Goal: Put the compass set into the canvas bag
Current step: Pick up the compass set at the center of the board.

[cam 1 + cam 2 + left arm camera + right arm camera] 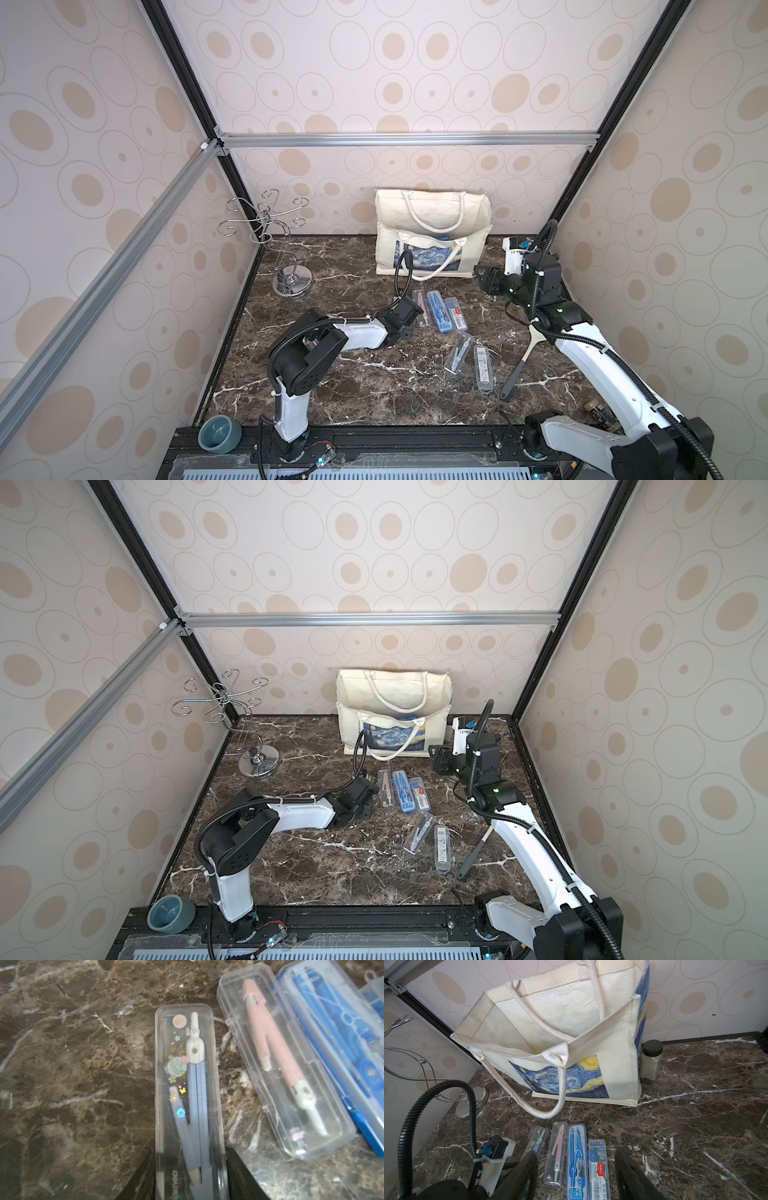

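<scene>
In both top views the canvas bag [388,249] [351,729] stands upright at the far edge of the marble table [332,374], its mouth open. Just near of it lies a row of clear cases. The left gripper [409,322] sits at the left end of that row, over the compass set [419,309]. Two more cases [484,368] lie nearer, toward the right. The right gripper [484,278] hovers beside the bag's right corner.

In the left wrist view the compass set [187,1084] (a clear case with a blue-grey compass inside) runs straight between the left gripper [190,1169]. Both black fingers [245,1174] press its long sides, so the jaws are clamped on it. Whether it has left the table I cannot tell. The pink compass case [284,1064] lies just to its right.

In the right wrist view the right gripper [577,1167] has its jaws apart with nothing between them, above the row. In the top views something blue, likely a case, shows inside the bag, though its bottom is hidden.

Judged from this, the task is at an early stage: one set is gripped, and the carry far to the bag and the drop are left.
</scene>
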You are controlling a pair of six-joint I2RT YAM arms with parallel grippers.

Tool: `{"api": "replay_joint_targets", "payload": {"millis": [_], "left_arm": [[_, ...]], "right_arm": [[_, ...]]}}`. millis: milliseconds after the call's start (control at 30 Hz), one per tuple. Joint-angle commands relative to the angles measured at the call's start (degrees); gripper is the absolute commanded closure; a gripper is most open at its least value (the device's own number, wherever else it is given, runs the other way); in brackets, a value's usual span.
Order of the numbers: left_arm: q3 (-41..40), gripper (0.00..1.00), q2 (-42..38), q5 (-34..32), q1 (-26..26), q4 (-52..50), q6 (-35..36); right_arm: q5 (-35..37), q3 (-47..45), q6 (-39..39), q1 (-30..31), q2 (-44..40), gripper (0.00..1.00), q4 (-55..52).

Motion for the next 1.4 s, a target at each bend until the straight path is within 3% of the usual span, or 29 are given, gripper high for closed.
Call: {"api": "replay_joint_targets", "payload": {"millis": [0, 333, 600, 1067, 1367], "left_arm": [[-2.9, 0.56, -3.5, -1.4, -0.3, 4.3, 1.6], [-14.9, 0.55, -14.3, 4.1, -0.9, 24.6, 9.8], [-18.6, 0.55, -19.2, 9.1, -4.2, 38.2, 17.9], [-13.1, 0.54, -17.5, 14.4, -5.9, 41.2, 20.8], [-12.8, 0.55, -17.6, 17.2, -5.9, 43.2, 19.4]], "right_arm": [[-1.7, -1.0, 0.9, 0.2, 1.2, 0.39, 1.5], [-8.3, -3.8, 2.9, 0.2, 3.2, 0.39, 3.5], [-14.7, -4.6, 10.9, 2.1, 5.7, 0.39, 6.9], [-18.5, -3.8, 14.1, 6.7, 10.3, 0.41, 9.3], [-21.2, -3.6, 16.1, 7.2, 12.2, 0.53, 12.8]]}}
